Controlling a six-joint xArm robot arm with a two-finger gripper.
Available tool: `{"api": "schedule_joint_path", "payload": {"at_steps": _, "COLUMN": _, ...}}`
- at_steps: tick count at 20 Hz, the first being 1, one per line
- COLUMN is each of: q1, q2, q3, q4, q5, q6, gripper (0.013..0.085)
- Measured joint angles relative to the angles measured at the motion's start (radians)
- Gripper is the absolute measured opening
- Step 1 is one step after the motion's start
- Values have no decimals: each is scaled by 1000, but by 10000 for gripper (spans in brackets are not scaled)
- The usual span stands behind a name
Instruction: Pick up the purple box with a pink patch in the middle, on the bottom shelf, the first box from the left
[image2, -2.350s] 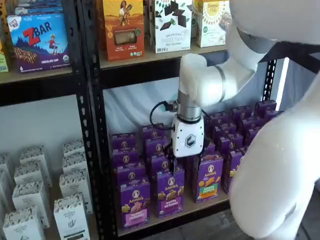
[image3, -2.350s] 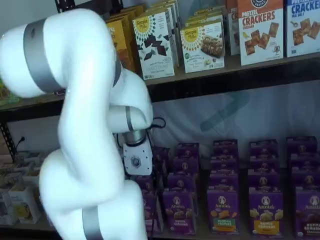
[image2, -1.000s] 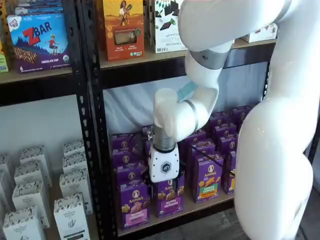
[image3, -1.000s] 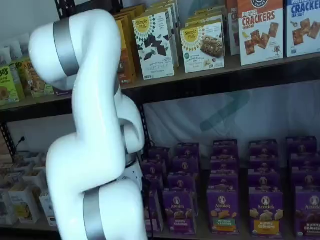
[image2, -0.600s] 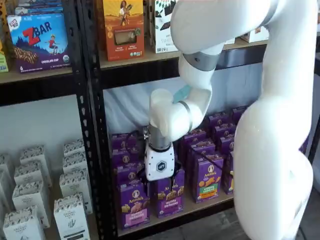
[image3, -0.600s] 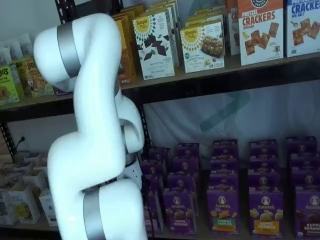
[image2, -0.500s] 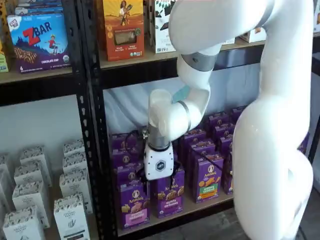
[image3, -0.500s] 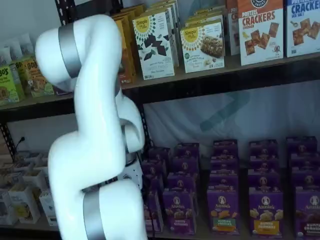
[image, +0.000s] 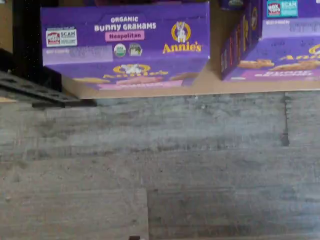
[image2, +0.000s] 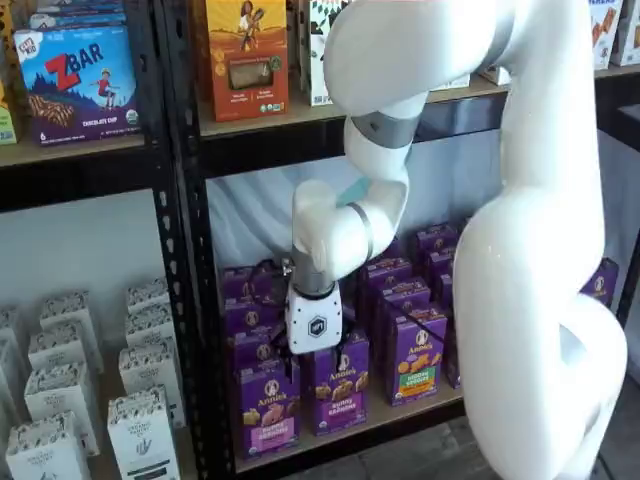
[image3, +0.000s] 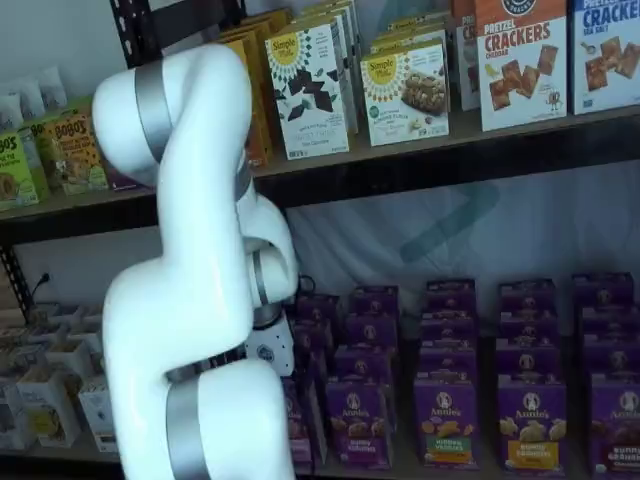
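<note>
The purple box (image2: 268, 408) with the pink band stands upright at the front left of the bottom shelf (image2: 400, 412). In the wrist view the same purple box (image: 125, 45) shows its top flap with a pink "Neapolitan" patch, resting at the edge of the tan shelf board (image: 215, 88). My gripper (image2: 310, 364) hangs from the white arm, just above and slightly right of this box, over the front row. Nothing is held and the jaws stand open. In a shelf view only the gripper's white body (image3: 270, 345) peeks from behind the arm.
A like purple box with a violet band (image2: 338, 392) and one with a green-and-orange band (image2: 418, 362) stand to the right. The black rack upright (image2: 185, 260) stands close on the left, with white boxes (image2: 60, 400) beyond it. Grey plank floor (image: 160, 170) lies below the shelf edge.
The gripper has shifted left along the front row, from over the middle purple boxes to near the leftmost column. The arm's upper links have swung along with it.
</note>
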Motion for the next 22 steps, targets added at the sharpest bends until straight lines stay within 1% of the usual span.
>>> {"api": "schedule_joint_path", "payload": {"at_steps": 3, "q1": -8, "q2": 34, "q3": -28, "q4": 2, "q5": -16, "q6": -10, "gripper": 850}}
{"api": "schedule_joint_path", "payload": {"at_steps": 6, "q1": -12, "q2": 69, "q3": -58, "q4": 30, "q5": -37, "q6": -42, "gripper": 850}}
{"api": "schedule_joint_path", "payload": {"at_steps": 7, "q1": -12, "q2": 80, "q3": -68, "q4": 50, "q5": -46, "q6": -61, "gripper": 850}}
{"api": "schedule_joint_path", "payload": {"at_steps": 12, "q1": -10, "q2": 129, "q3": -127, "q4": 94, "q5": -50, "q6": -102, "gripper": 850}}
{"api": "schedule_joint_path", "payload": {"at_steps": 18, "q1": -18, "q2": 171, "q3": -190, "q4": 80, "q5": -32, "q6": -95, "gripper": 850}}
{"api": "schedule_joint_path", "payload": {"at_steps": 22, "q1": -27, "q2": 197, "q3": -228, "q4": 46, "q5": -25, "q6": -71, "gripper": 850}}
